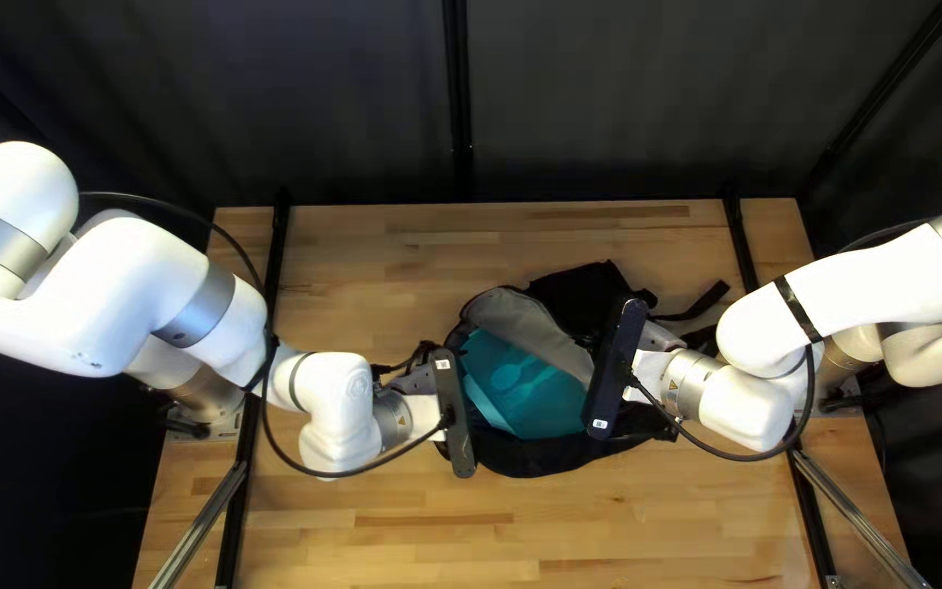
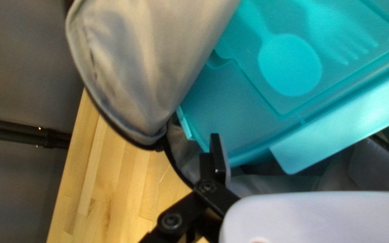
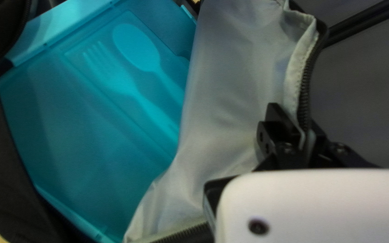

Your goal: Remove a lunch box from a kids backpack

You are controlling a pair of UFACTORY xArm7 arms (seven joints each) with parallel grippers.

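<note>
In the top left view the teal lunch box (image 1: 520, 384) lies inside the unzipped black backpack (image 1: 542, 456), its grey-lined flap (image 1: 536, 327) folded back. My left gripper (image 1: 417, 380) is over the bag's left side, my right gripper (image 1: 654, 338) over its right; both camera bars hide the fingertips. In the left wrist view my left gripper (image 2: 293, 155) is open, one finger (image 2: 220, 157) by the edge of the lunch box (image 2: 248, 117); the pale block hides the rest. In the right wrist view my right gripper (image 3: 304, 130) is shut on the zippered edge of the flap (image 3: 230, 90).
The wooden table (image 1: 406, 535) extends around the backpack. Black straps (image 1: 700, 303) trail at the bag's far right side. A dark curtain (image 1: 329, 109) hangs behind the table, and metal rails (image 1: 204, 524) run near its left and right sides.
</note>
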